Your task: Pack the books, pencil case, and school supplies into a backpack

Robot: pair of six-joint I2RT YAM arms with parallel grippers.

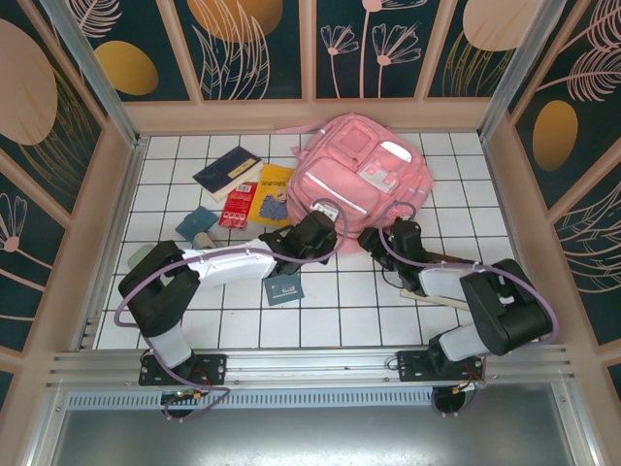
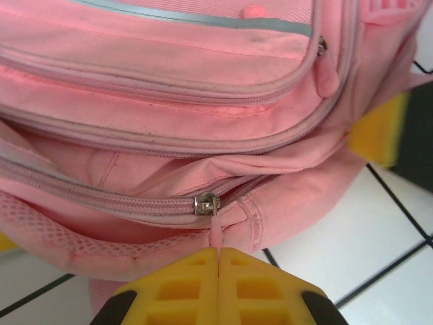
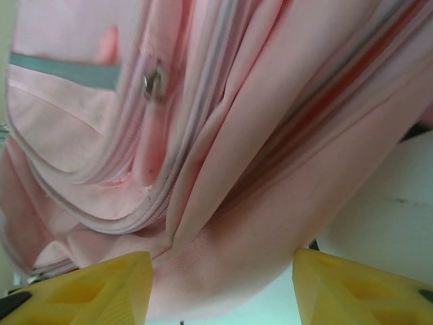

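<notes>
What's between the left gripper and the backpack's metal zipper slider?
The pink zipper pull, running from the slider into the shut left gripper; the left wrist view shows it.

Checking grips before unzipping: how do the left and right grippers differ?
The left gripper has its fingers shut, pinching the pink zipper pull; the right gripper has its fingers wide apart, gripping nothing. The left sits at a zipper slider; the right faces a fabric bulge of the backpack. Both have yellow fingers, close to the backpack.
</notes>
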